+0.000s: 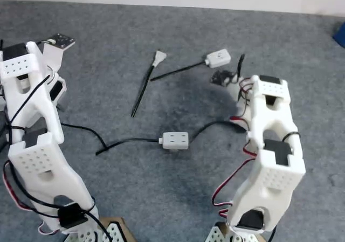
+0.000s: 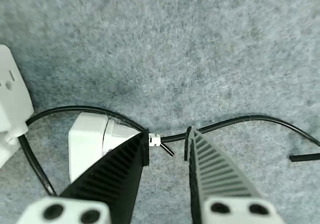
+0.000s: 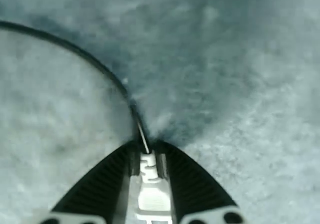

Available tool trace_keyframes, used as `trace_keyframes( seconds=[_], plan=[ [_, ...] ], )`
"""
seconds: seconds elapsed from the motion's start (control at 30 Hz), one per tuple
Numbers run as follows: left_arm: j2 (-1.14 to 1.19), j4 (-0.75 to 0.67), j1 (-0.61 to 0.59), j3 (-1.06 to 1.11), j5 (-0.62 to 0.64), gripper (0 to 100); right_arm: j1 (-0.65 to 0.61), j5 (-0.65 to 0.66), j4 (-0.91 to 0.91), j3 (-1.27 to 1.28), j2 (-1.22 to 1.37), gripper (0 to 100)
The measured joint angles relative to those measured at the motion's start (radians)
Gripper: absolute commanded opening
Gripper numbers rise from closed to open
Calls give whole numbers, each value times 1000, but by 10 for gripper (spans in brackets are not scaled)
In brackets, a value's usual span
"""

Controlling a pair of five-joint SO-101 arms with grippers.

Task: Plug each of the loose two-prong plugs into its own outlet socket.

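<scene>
In the left wrist view my left gripper (image 2: 167,134) is open, low over the grey carpet. Its fingertips straddle a black cable (image 2: 240,120) where it meets a white plug body (image 2: 90,139). A white outlet socket (image 2: 10,104) lies just beside it. My right gripper (image 3: 146,146) is shut on a white plug (image 3: 148,184), whose black cord (image 3: 75,52) trails away over the carpet. From above, a loose two-prong plug (image 1: 158,57) lies at the back middle, one outlet socket (image 1: 218,57) near the right gripper (image 1: 226,79), another socket (image 1: 174,140) in the centre.
Black cords (image 1: 141,94) cross the carpet between the two arms. The left arm (image 1: 27,75) stands along the left edge and the right arm (image 1: 269,139) on the right side. A blue object (image 1: 339,34) sits at the far right edge.
</scene>
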Motion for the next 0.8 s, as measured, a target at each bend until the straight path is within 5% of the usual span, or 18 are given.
trace_keyframes(
  seconds=[0.1, 0.33, 0.6, 0.8],
  plan=[
    [0, 0, 0, 0, 0, 133, -35, -130, 130, -175, 15, 6],
    [0, 0, 3, 0, 0, 133, -146, -157, 523, -770, 15, 7],
    [0, 0, 41, 0, 0, 133, -319, -482, 552, -907, 12, 8],
    [38, -12, 51, 0, 0, 132, -532, -591, 542, -954, 2, 8]
  ],
)
